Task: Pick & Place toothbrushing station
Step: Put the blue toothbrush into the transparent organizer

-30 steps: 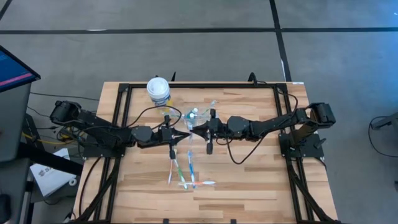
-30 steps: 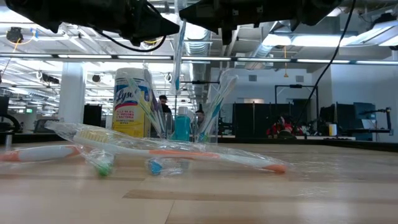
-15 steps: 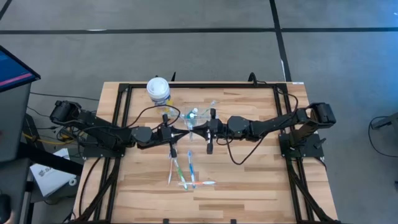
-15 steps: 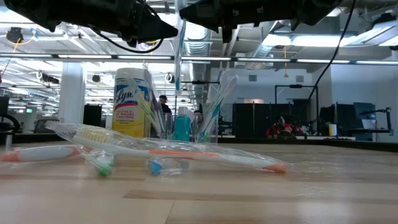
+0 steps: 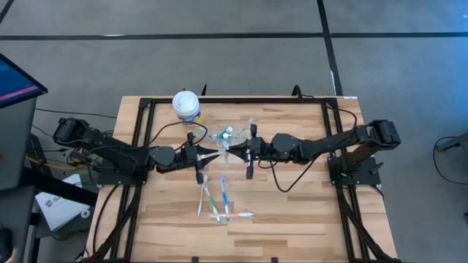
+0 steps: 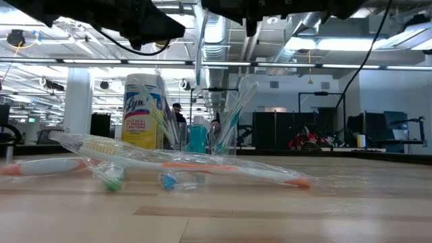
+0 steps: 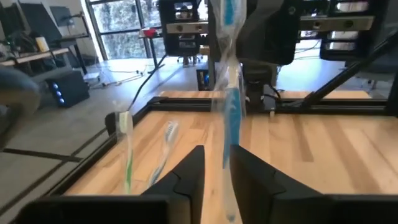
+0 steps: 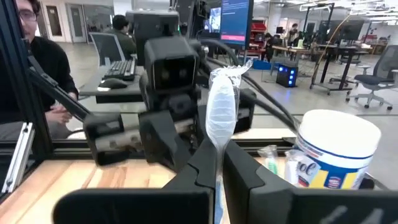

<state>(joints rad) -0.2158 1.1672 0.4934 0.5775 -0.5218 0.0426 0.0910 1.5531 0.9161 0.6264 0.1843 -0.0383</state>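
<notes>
High view: the left tool [image 5: 217,153] and right tool [image 5: 229,152] meet tip to tip above the counter [image 5: 307,219], beside the clear cup [image 5: 232,136].

Left wrist view: its fingers [image 7: 186,175] stand slightly spread around a wrapped blue-and-white toothbrush [image 7: 229,112], hanging upright.

Right wrist view: that tool's fingers [image 8: 205,163] pinch the brush's wrapped top.

bright even overhead light, soft shadows, window glare in left wrist view, near fingers blurred, low-view foreground soft

toothbrushes [image 6: 233,111] in cup [image 6: 202,138]
</notes>
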